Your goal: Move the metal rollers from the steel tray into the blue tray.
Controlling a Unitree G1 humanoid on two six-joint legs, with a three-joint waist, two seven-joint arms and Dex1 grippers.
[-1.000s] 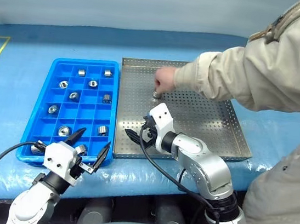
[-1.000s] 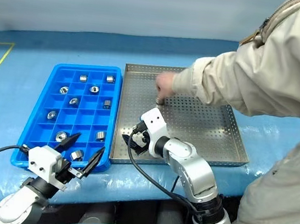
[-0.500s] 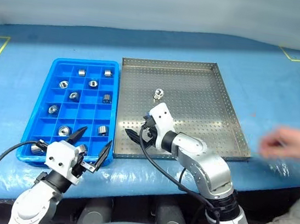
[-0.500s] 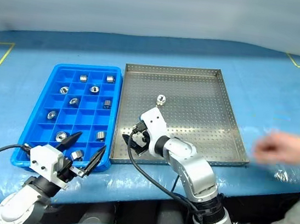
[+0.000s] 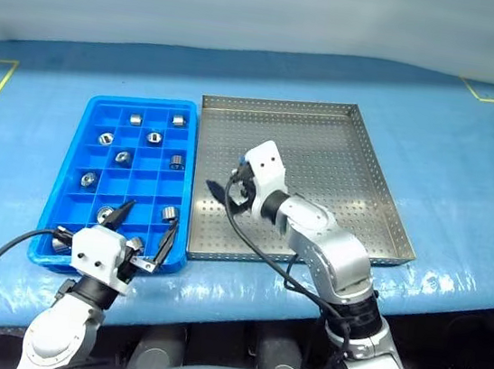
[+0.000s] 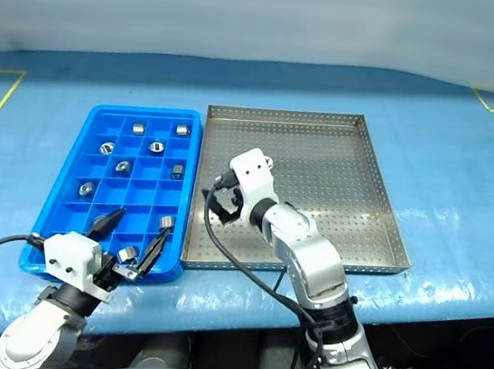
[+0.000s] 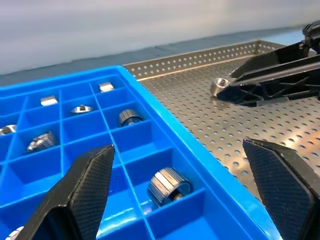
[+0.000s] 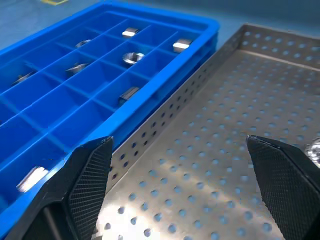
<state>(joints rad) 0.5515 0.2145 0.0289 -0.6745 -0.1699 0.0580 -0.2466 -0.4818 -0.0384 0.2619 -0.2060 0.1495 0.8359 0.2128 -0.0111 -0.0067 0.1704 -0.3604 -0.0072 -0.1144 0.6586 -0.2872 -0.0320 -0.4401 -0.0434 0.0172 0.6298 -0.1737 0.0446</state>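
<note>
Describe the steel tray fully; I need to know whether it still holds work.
The steel tray is a large rectangle of shiny silver metal with a perforated floor and a low raised rim, also perforated. It lies flat on the blue table cover, its long left side close against the blue tray. One metal roller lies on its floor near the middle. The right tool hovers over its left part, fingers open, just short of that roller.

blue-covered table (image 5: 469, 159), pale wall (image 5: 253, 3)
</note>
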